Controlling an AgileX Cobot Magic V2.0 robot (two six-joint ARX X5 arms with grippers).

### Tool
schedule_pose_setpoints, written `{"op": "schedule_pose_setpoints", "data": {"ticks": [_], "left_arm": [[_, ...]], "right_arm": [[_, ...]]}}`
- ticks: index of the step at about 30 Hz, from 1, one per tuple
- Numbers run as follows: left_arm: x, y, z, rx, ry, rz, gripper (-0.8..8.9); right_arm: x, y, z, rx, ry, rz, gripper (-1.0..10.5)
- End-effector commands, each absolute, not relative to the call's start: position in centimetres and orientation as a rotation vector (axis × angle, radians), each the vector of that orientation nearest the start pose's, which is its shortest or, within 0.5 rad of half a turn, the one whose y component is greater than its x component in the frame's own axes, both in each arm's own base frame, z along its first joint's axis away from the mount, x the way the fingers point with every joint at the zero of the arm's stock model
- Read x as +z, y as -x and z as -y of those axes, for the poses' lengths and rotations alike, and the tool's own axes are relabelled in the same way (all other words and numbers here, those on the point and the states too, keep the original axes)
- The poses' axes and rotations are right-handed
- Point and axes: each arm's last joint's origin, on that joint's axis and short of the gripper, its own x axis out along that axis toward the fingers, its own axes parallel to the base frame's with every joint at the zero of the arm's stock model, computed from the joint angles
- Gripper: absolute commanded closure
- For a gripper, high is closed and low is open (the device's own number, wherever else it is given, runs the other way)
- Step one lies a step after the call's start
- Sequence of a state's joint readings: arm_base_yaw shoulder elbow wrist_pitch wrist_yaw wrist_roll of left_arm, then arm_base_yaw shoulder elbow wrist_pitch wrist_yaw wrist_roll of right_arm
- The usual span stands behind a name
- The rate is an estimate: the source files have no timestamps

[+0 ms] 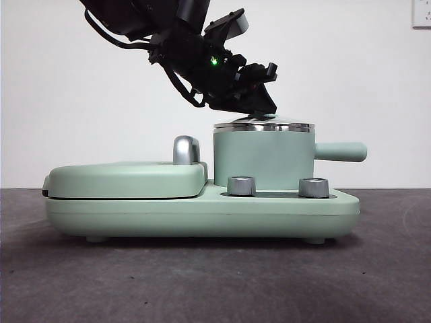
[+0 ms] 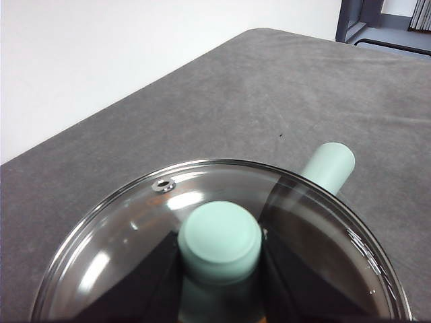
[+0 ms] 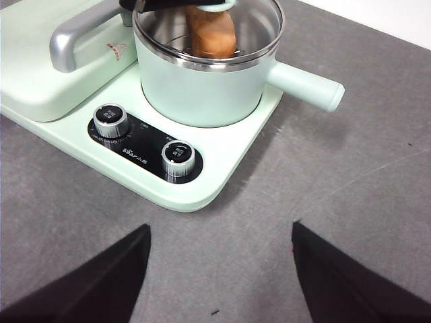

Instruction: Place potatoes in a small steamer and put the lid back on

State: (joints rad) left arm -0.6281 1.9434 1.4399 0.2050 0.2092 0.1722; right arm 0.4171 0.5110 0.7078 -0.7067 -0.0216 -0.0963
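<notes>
- The left gripper is clamping the lid by its knob, seating it on the small steamer.
- The potato is sitting inside.
- Releasing off-centre risks a tilted lid.
- The right gripper is waiting open.

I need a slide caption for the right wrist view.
Left gripper sets glass lid on steamer holding potato.

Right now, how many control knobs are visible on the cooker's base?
2. The left knob and the right knob sit side by side on the base's black panel, in front of the small steamer. No others show.
</notes>
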Motion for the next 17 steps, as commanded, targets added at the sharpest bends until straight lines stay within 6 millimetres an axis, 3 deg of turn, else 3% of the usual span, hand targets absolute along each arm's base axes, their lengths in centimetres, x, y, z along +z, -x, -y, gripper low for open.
{"op": "schedule_pose_setpoints", "data": {"ticks": [1,17], "left_arm": [[25.1,-36.2,27.4,-0.865,-0.253,-0.250,7.99],[26.5,-36.5,27.6,-0.862,-0.250,-0.200,7.99]], "right_arm": [[29.2,-9.5,-4.3,0.452,0.188,-0.479,6.2],[29.2,-9.5,-4.3,0.453,0.188,-0.480,6.2]]}}
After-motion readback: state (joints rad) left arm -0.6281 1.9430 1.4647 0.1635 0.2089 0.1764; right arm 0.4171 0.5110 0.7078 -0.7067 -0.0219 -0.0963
